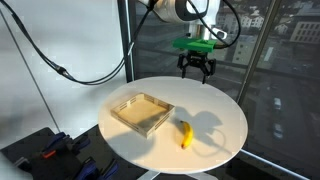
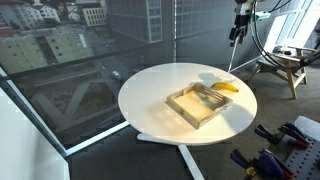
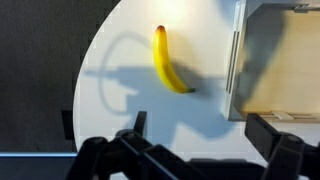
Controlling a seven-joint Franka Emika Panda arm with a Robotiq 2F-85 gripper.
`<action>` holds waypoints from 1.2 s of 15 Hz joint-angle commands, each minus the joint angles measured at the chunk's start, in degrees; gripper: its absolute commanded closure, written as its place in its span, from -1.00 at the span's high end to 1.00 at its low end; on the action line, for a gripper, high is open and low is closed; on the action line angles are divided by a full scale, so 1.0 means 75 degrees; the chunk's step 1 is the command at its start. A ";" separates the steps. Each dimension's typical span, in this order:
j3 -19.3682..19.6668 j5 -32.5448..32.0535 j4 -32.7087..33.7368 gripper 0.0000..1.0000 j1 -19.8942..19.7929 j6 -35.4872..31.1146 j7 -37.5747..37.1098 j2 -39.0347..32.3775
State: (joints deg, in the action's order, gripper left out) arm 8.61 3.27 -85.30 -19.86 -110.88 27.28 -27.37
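Overhead, end effector [image 1: 197, 75] hanging open and empty, well above the round white worktop [image 1: 222, 118], yellow banana [image 1: 185, 133] lying near a shallow wooden tray [image 1: 141, 111].

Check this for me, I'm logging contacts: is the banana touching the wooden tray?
Apart. The wrist view shows bare table between the banana and the wooden tray.

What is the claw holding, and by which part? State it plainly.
Nothing is held. The claw hangs open above the round white table, clear of the curved yellow banana and the shallow square wooden tray.
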 commanded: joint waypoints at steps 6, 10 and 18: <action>-0.0205 0.0103 0.1141 1.00 -0.0278 0.0206 0.0202 -0.0895; -0.0253 0.0087 0.1484 1.00 -0.0401 0.0233 0.0198 -0.1215; -0.0366 0.0030 0.1760 1.00 -0.0576 0.0233 0.0504 -0.1519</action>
State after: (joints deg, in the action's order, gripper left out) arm 7.09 3.27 -75.01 -22.80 -110.61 28.65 -37.19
